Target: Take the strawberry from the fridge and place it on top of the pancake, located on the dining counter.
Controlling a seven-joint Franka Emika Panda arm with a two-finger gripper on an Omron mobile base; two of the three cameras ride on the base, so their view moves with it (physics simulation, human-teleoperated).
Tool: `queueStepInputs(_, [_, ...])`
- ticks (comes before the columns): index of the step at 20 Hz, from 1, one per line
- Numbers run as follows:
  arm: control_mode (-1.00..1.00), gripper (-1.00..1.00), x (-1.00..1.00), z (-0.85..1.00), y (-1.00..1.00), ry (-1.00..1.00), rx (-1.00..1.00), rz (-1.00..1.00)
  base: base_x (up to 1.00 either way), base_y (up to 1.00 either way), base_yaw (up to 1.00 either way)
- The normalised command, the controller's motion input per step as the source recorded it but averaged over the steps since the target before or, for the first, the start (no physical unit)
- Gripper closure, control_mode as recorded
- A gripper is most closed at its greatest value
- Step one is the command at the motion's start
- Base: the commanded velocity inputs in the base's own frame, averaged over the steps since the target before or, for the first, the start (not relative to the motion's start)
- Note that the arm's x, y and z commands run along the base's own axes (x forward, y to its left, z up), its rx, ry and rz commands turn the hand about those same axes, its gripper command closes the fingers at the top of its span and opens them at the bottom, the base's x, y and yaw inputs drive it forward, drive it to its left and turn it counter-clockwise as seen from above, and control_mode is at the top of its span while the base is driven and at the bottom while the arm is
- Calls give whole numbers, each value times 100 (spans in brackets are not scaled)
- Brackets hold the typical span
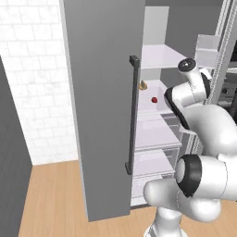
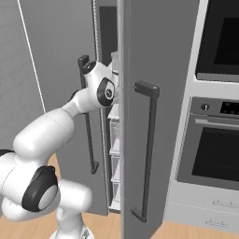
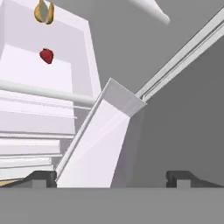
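Note:
The fridge (image 1: 102,92) stands with its doors partly open and white shelves showing in the gap. The strawberry (image 1: 154,99) is a tiny red berry lying on a middle shelf. In the hand view the strawberry (image 3: 46,55) sits at the upper left, well beyond the fingers. My gripper (image 3: 112,177) is open, its two dark fingertips (image 3: 41,177) wide apart with nothing held. My hand reaches into the gap between the fridge doors (image 2: 154,46), to the right of the berry and short of it. The pancake and the dining counter are out of view.
A small yellow-brown food item (image 1: 143,85) lies behind the berry on the same shelf. A white door bin (image 3: 109,131) slants close ahead of the fingers. Dark bar handles (image 1: 134,115) run down both doors. Wall ovens (image 2: 214,140) stand right of the fridge.

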Motion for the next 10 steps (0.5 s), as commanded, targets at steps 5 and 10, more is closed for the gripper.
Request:
queueStepInputs(5, [-100, -100, -5, 1, -68, 0, 0, -16, 0, 0, 0])
queueStepInputs(10, [-100, -100, 0, 0, -70, 0, 1, -14, 0, 0, 0])
